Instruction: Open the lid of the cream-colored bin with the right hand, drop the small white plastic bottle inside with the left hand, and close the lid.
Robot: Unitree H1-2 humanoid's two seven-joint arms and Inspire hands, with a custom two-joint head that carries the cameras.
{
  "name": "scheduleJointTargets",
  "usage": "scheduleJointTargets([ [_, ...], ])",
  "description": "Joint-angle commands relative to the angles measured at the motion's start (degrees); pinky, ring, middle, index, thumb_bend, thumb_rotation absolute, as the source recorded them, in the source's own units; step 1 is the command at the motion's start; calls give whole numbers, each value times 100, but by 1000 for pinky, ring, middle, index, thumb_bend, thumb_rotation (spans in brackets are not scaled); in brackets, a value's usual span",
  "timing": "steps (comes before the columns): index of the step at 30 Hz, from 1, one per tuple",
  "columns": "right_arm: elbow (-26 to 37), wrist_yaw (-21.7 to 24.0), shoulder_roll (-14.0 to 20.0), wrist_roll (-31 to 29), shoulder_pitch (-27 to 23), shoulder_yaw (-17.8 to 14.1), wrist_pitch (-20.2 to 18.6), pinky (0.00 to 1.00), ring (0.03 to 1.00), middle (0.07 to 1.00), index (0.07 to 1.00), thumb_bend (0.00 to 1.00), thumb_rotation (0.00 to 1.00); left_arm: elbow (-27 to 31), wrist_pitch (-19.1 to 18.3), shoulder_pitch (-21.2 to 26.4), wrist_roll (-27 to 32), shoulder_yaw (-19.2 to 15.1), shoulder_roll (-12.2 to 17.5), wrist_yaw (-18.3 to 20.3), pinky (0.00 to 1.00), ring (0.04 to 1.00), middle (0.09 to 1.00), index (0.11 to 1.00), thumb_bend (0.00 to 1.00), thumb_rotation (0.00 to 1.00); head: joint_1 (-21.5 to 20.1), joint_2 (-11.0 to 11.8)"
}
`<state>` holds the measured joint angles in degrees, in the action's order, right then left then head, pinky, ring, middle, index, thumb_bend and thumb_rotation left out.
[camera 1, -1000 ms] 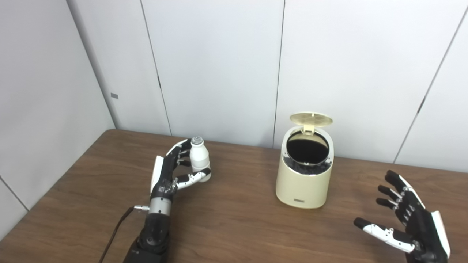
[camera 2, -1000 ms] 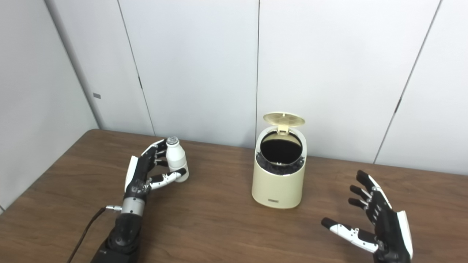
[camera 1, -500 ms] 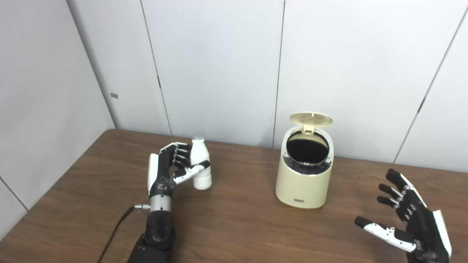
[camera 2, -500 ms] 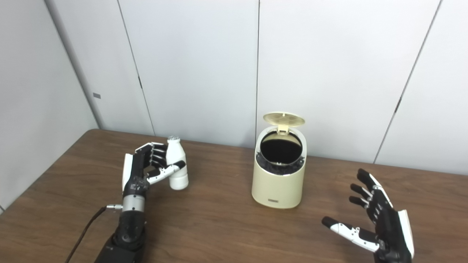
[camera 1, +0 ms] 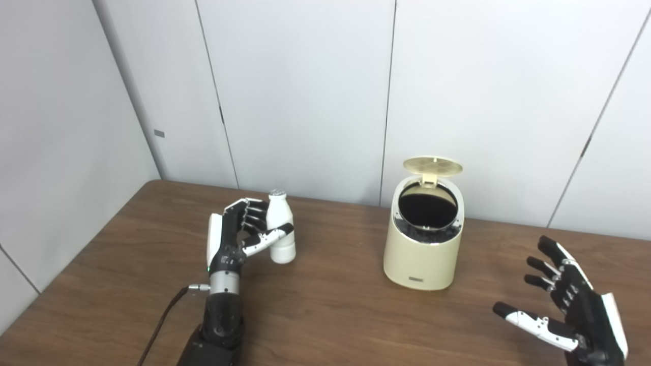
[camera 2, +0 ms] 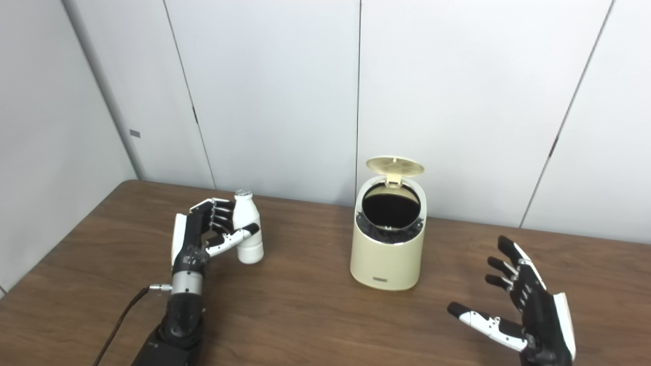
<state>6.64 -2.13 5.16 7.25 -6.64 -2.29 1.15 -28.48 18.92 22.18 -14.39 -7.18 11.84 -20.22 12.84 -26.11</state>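
Note:
The cream-colored bin (camera 1: 422,254) stands on the wooden table (camera 1: 325,310) right of centre. Its round lid (camera 1: 433,165) is flipped up at the back, and the dark inside shows. My left hand (camera 1: 239,236) is shut on the small white plastic bottle (camera 1: 280,234) and holds it upright, well to the left of the bin; I cannot tell whether its base touches the table. My right hand (camera 1: 569,312) is open and empty, fingers spread, low at the front right, apart from the bin.
Grey wall panels (camera 1: 305,91) close the table's back and left sides. A dark cable (camera 1: 160,325) trails from my left wrist toward the table's front edge.
My left hand closed on the bottle and barely moved. My right hand and the bin stayed still.

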Motion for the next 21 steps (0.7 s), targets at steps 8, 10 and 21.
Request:
scheduleJointTargets([
  [8, -499, -190, -70, 124, -320, 77, 721, 694, 800, 883, 861, 751, 22, 963, 302, 26, 91, 294, -118, 317, 329, 416, 477, 516, 503, 0, -311, 182],
  [10, -624, -242, -100, 168, -352, 97, 827, 697, 799, 885, 862, 753, 15, 1328, 318, 80, 207, 355, -208, 468, 356, 425, 478, 509, 503, 0, -428, 240],
  [21, -1213, -486, -224, 389, -513, 203, 1224, 697, 797, 884, 861, 771, 99, 1897, 770, 737, 790, 606, -424, 1168, 387, 438, 480, 501, 503, 0, -792, 494],
])
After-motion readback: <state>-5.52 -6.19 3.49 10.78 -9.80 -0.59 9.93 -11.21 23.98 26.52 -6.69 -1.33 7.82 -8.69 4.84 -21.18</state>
